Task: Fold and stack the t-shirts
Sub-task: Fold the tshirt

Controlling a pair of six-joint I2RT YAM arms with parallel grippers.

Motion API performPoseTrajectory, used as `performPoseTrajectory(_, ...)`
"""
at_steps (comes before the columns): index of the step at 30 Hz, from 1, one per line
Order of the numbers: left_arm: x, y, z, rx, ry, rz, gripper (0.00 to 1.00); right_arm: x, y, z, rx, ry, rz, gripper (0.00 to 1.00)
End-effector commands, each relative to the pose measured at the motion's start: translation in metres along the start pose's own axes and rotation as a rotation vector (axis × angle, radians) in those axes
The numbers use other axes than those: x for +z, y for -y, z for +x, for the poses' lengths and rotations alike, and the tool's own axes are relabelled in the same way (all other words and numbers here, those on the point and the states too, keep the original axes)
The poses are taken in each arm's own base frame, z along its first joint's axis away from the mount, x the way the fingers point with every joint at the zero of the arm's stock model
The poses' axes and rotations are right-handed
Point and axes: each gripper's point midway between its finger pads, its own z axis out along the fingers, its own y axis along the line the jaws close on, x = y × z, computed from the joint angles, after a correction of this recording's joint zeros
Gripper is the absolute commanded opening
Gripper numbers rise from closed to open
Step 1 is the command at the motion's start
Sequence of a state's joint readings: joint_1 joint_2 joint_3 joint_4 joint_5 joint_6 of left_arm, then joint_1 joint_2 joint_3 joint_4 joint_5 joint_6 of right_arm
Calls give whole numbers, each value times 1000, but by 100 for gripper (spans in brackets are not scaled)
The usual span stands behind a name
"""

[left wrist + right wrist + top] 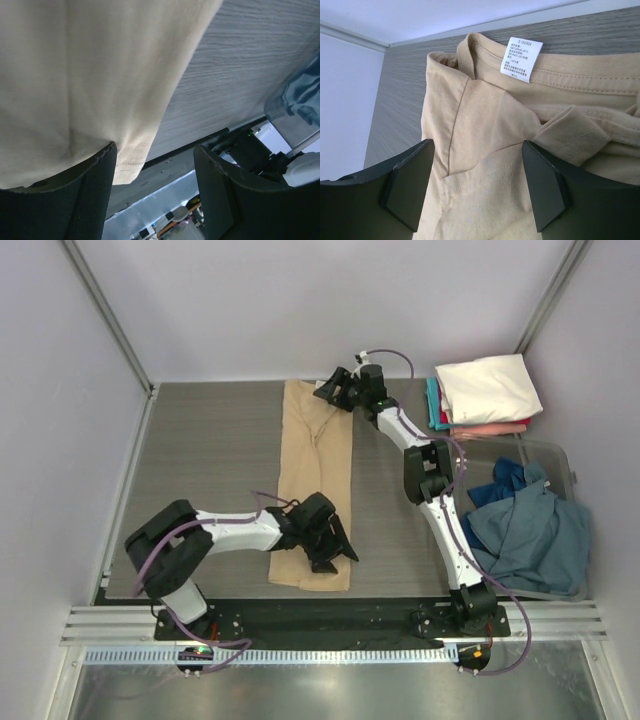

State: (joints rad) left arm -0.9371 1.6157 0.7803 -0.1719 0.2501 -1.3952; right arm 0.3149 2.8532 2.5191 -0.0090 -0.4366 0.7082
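Note:
The tan t-shirt (pixel 315 480) lies folded into a long narrow strip down the middle of the table. My left gripper (pixel 335 545) is at its near right corner. In the left wrist view the left gripper (pixel 155 147) is open, and the tan shirt's hem corner (pixel 127 160) lies against its left finger (pixel 92 195). My right gripper (pixel 335 390) is at the far collar end. In the right wrist view the right gripper (pixel 477 150) is open just above the tan shirt (pixel 490 125), near its white neck label (pixel 524 59). Neither gripper holds cloth.
A stack of folded shirts stands at the back right: cream-white (pixel 488 388) on top, then pink (pixel 492 428), with teal (pixel 433 402) at the left edge. A clear bin (pixel 560 455) at the right holds crumpled slate blue shirts (pixel 530 525).

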Motion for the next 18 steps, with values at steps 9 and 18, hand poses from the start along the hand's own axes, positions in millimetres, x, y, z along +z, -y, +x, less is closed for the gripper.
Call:
performPoseTrajectory(9, -69, 80, -3, 249, 154, 24, 67, -4, -42, -1, -107, -21, -213, 79)
performPoseTrajectory(18, -206, 31, -61, 381, 569, -157, 72, -100, -168, -119, -246, 191, -241, 87)
